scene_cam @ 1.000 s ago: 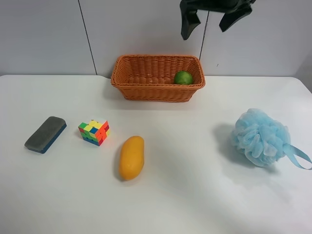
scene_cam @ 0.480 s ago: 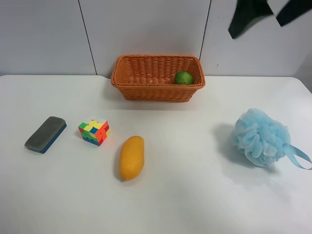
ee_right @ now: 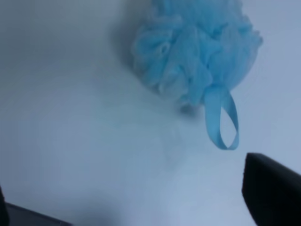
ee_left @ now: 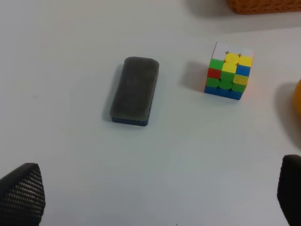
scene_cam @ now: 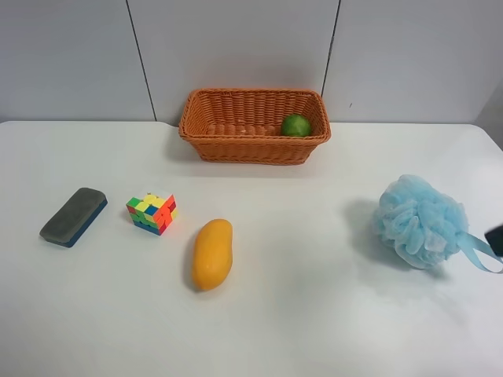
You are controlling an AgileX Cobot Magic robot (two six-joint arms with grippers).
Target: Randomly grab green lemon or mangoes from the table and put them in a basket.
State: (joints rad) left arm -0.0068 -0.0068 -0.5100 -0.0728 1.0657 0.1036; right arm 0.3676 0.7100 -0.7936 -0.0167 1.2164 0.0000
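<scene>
The green lemon [scene_cam: 295, 125] lies inside the orange wicker basket [scene_cam: 236, 145], at its right end, at the back of the white table [scene_cam: 314, 314]. The yellow-orange mango [scene_cam: 212, 254] lies on the table in front of the basket; its edge shows in the left wrist view [ee_left: 297, 96]. My right gripper [ee_right: 136, 202] is open and empty above the table beside a blue bath pouf; only a dark sliver of it [scene_cam: 496, 239] shows in the exterior view. My left gripper [ee_left: 155, 193] is open and empty, high over the table's left part.
A blue mesh bath pouf [scene_cam: 420, 220] with a ribbon loop [ee_right: 221, 120] sits at the exterior view's right. A multicoloured puzzle cube [scene_cam: 152, 213] and a grey board eraser [scene_cam: 73, 215] lie left of the mango. A grey wall stands behind the basket.
The arm at the exterior high view's right has left its place above the basket, swung right and come down beside the blue pouf. The fruits have not moved.
</scene>
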